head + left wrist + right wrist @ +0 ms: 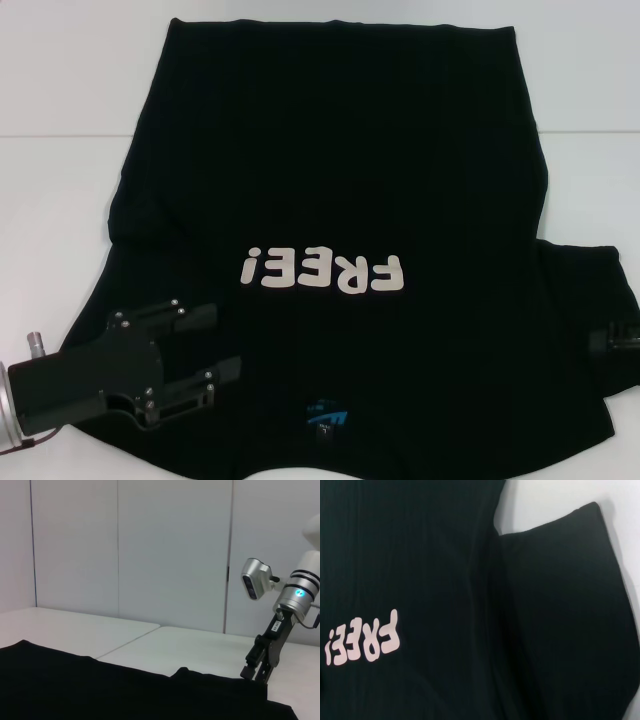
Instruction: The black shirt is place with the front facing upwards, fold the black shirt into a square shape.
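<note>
Black shirt (330,200) spread lengthwise, collar at bench (60,200) near edge; left tool (205,350) open over near-left sleeve; right tool (612,340) at near-right sleeve, state unclear.

white table (60,200) with a seam, pale wall panels (150,545) behind

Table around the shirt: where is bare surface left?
Bare table lies left of the black shirt, and right of its body above the sleeve. Crowded: the left gripper sits over the near-left shoulder, the right gripper at the right sleeve.
</note>
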Controlling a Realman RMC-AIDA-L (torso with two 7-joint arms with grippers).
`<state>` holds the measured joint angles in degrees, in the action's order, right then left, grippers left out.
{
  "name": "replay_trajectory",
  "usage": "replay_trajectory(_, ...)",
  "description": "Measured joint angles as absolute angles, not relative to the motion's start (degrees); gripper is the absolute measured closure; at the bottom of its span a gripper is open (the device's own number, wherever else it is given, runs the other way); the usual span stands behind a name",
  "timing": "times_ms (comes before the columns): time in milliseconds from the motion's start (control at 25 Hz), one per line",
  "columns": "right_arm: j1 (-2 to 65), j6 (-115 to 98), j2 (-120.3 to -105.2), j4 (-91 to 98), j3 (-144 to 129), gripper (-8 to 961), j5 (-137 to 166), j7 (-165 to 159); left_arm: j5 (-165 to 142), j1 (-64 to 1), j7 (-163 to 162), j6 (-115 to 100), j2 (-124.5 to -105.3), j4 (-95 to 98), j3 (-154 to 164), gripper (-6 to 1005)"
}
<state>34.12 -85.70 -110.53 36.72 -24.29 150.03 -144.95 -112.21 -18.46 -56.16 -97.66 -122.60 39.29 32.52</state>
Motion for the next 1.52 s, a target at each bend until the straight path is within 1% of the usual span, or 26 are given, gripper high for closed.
replay_trajectory(600, 34.16, -85.04, -110.58, 36.18, -24.00, 42, 149.67, -144.57, -112.24, -18.46, -56.16, -97.02, -122.79, 39.38, 32.52, 361)
replay_trajectory(800, 34.42, -84.30, -110.58, 36.20, -24.37, 77, 149.29, -144.61, -112.30, -18.46, -56.19, -97.02, -122.76, 39.41, 32.52, 360)
replay_trajectory(1240, 34.52, -83.56, -110.65, 36.36, -24.54, 521, 149.52, -144.37, -112.16, -18.30, -56.25, -97.03, -122.68, 39.55, 32.52, 361)
replay_trajectory(1520, 34.54, -83.57, -110.51, 36.58, -26.15, 733, 149.59, -144.40, -112.10, -18.15, -56.25, -97.09, -122.74, 39.55, 32.52, 360)
